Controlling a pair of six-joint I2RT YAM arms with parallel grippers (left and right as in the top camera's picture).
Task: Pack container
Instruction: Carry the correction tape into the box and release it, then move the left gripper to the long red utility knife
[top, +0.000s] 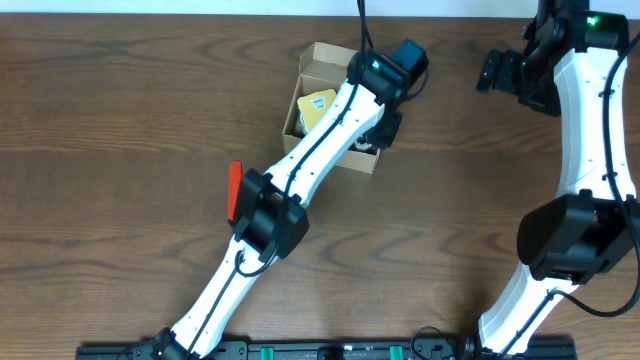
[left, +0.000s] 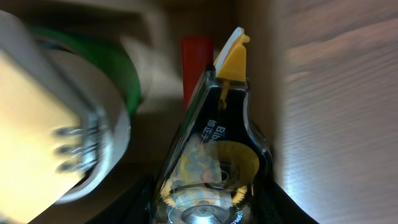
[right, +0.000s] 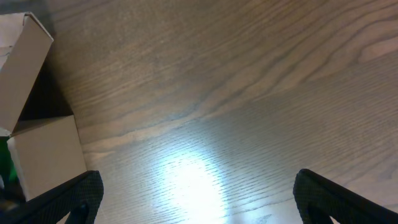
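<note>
The container, a brown cardboard box (top: 300, 85) with its flap open, stands at the table's back centre; its side shows in the right wrist view (right: 37, 143). A yellow-labelled item (top: 318, 108) lies inside. My left gripper (top: 374, 137) reaches down into the box's right end, mostly hidden by the arm. In the left wrist view its jaws (left: 208, 211) are shut on a clear and yellow tape dispenser (left: 217, 149), with a green tape roll (left: 121, 74) and a red item (left: 196, 59) beside it. My right gripper (right: 196, 193) is open and empty over bare table.
A red object (top: 235, 190) lies on the table left of my left arm's elbow. My right arm stands at the far right, its gripper (top: 492, 72) raised near the back edge, to the right of the box.
</note>
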